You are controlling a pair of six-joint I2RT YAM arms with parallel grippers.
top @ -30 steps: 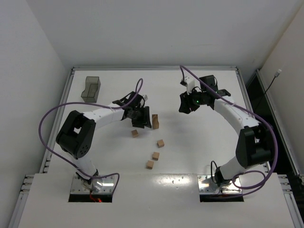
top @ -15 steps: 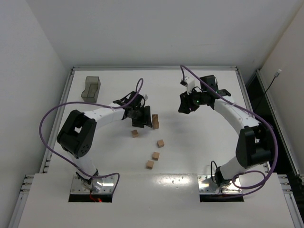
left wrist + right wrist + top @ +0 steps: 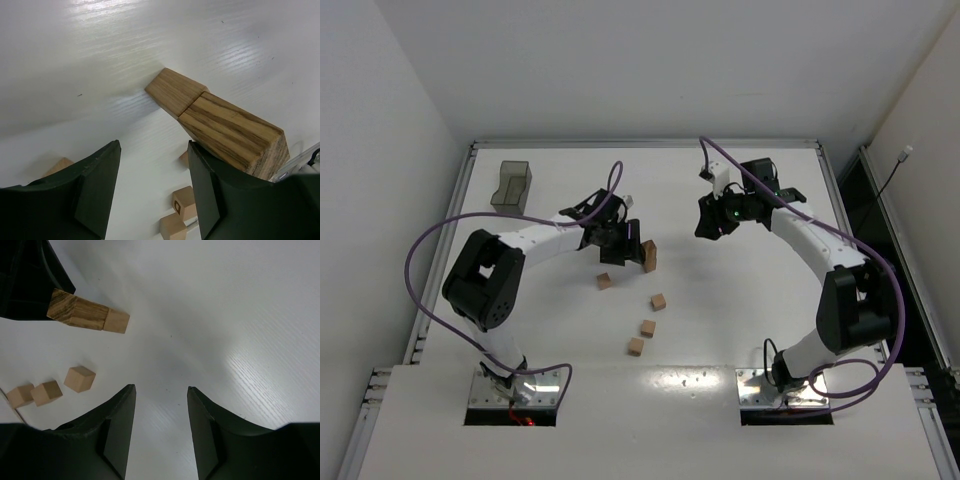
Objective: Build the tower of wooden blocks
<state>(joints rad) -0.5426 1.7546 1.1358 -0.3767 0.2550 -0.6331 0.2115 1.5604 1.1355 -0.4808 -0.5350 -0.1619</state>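
Observation:
The tower [image 3: 647, 256] is a short column of two tan wood blocks standing mid-table. It also shows in the left wrist view [image 3: 220, 122] and the right wrist view [image 3: 90, 316]. My left gripper [image 3: 621, 241] is open and empty just left of it. In the left wrist view [image 3: 152, 150] the tower stands outside the jaws, against the right finger [image 3: 205, 200]. Several loose blocks lie nearer the arms [image 3: 605, 281] [image 3: 659, 301] [image 3: 648, 327] [image 3: 636, 346]. My right gripper [image 3: 713, 224] is open and empty over bare table [image 3: 160, 390], to the right of the tower.
A grey translucent tray [image 3: 510, 187] stands at the far left. The raised table rim [image 3: 645, 144] runs along the far edge. Loose blocks show in the left wrist view [image 3: 186, 202] and the right wrist view [image 3: 80, 378].
My left gripper has shifted slightly toward the far side, beside the tower. The tower has been nudged slightly to the right; the loose blocks and the right arm have not moved.

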